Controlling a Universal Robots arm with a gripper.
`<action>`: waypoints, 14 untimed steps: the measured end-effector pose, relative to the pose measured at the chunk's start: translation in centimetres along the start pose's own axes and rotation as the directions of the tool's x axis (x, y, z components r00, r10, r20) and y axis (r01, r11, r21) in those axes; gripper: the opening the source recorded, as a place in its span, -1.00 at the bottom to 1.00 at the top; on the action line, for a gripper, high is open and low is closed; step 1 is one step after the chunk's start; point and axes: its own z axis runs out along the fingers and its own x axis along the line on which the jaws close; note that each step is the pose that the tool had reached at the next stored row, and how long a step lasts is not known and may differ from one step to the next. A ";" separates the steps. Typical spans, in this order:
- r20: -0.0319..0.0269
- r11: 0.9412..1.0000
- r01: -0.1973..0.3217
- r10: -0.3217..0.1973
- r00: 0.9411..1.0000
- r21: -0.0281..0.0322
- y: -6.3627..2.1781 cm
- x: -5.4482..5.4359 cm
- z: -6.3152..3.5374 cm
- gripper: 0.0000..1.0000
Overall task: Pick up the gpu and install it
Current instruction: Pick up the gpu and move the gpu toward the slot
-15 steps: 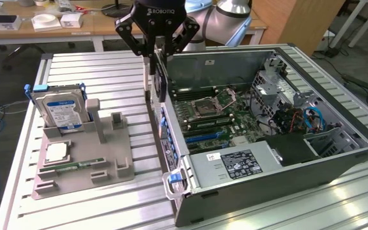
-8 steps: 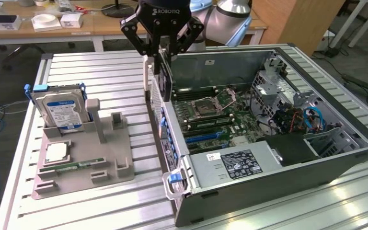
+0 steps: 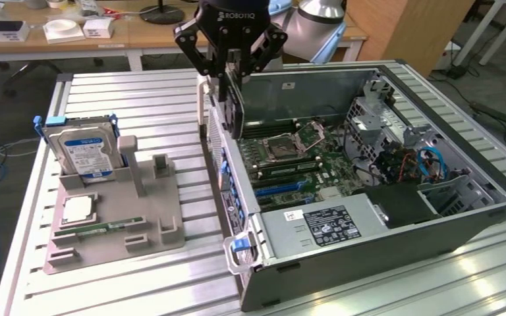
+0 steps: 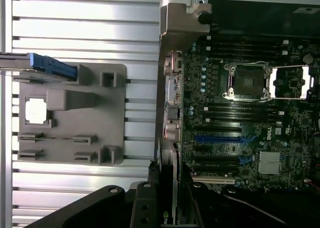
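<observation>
The gpu (image 3: 234, 113) is a thin dark card hanging on edge, gripped at its upper end. My gripper (image 3: 232, 76) is shut on it, above the open computer case (image 3: 464, 217) near the wall on the exterior view's left. In the wrist view the gpu (image 4: 168, 175) shows edge-on between my fingers (image 4: 145, 205), over the case's rear wall beside the motherboard (image 4: 240, 118). The card hangs in the air, apart from the board, whose blue expansion slots (image 4: 220, 138) (image 3: 275, 187) lie bare.
A grey holder block (image 3: 116, 217) on the slatted metal table (image 3: 130, 99) carries a silver hard drive with a blue label (image 3: 82, 153), a processor chip (image 3: 77, 209) and a green memory stick (image 3: 95, 228). A power supply (image 3: 323, 225) fills the case's near end. Desks stand behind.
</observation>
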 end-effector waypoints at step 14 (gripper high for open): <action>0.000 1.000 0.000 0.000 1.000 0.000 -0.03 -1.5 -0.01 -0.47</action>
